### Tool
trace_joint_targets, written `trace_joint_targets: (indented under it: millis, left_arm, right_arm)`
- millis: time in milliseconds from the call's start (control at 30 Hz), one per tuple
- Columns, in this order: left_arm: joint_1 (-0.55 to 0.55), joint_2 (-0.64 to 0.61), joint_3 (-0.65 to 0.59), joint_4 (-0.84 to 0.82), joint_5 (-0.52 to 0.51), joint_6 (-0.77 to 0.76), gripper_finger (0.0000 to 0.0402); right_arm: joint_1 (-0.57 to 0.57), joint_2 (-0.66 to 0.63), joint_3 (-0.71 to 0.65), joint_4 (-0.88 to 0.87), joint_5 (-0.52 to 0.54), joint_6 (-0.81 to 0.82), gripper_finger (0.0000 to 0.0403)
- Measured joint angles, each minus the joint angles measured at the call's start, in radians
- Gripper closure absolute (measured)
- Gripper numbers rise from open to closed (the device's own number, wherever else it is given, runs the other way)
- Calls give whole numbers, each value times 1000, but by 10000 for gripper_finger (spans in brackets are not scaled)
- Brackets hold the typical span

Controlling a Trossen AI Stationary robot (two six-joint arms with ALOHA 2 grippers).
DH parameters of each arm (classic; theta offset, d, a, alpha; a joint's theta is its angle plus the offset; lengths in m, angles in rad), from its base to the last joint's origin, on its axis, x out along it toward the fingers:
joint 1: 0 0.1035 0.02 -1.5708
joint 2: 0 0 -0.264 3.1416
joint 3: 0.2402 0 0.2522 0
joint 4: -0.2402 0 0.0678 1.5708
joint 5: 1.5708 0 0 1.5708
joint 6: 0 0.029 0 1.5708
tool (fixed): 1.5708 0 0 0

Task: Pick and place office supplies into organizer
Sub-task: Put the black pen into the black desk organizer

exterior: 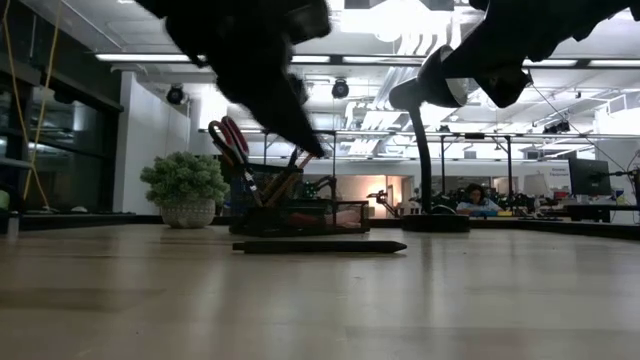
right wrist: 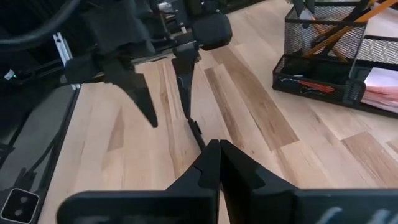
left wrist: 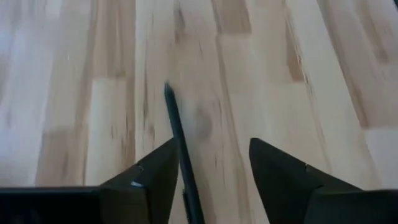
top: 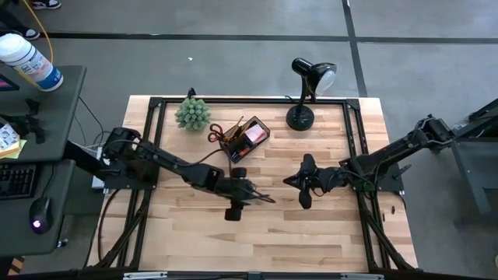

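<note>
A black pen (left wrist: 176, 134) lies flat on the wooden table (top: 327, 233), near its middle. My left gripper (left wrist: 214, 146) hovers open above it, fingers slanting down; in the left wrist view the pen runs close beside one finger. The low view shows the fingertips (exterior: 310, 145) well clear of the pen (exterior: 320, 246). My right gripper (right wrist: 219, 149) is shut and empty, held above the table to the pen's right. The black mesh organizer (top: 245, 138) stands at the far middle with red-handled scissors (top: 215, 134), pencils and a pink pad (right wrist: 382, 87) in it.
A black desk lamp (top: 311, 85) stands at the far right and a small green plant (top: 192, 114) at the far left of the organizer. A black frame rail (top: 249, 101) runs along the table's far side. Bare wood lies toward the near edge.
</note>
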Motion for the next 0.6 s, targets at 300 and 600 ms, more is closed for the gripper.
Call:
trace_joint_targets:
  millis: [300,600]
  left_arm:
    - [24,79,91,-139,14,54,198]
    - [24,80,91,-149,-9,53,202]
  right_arm:
    - [0,0,0,6,-5,1,399]
    - [0,0,0,11,-20,-14,395]
